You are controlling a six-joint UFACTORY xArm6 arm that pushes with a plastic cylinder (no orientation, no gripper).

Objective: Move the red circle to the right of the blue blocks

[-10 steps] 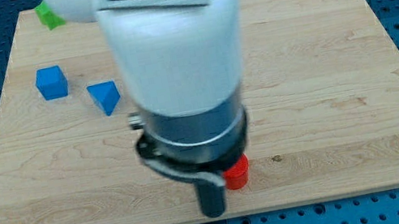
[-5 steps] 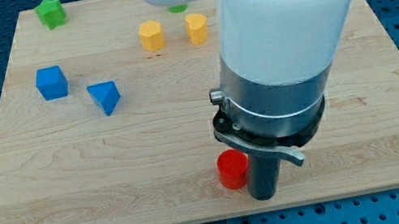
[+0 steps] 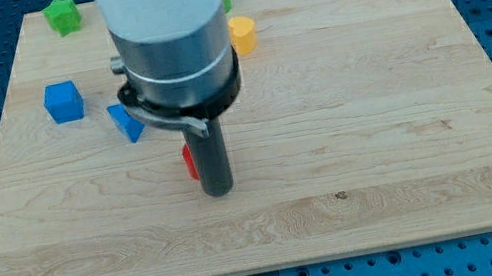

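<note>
Though my tip [image 3: 220, 191] has no jaws, it touches the red circle's [image 3: 188, 161] right.

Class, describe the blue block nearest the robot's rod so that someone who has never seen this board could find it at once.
Start at the wooden board and go to its upper left part, where two blue blocks sit. The one wanted is the blue triangle, right of the blue cube and partly hidden by the arm. Its wedge shape sets it apart; my tip is below and right.
</note>
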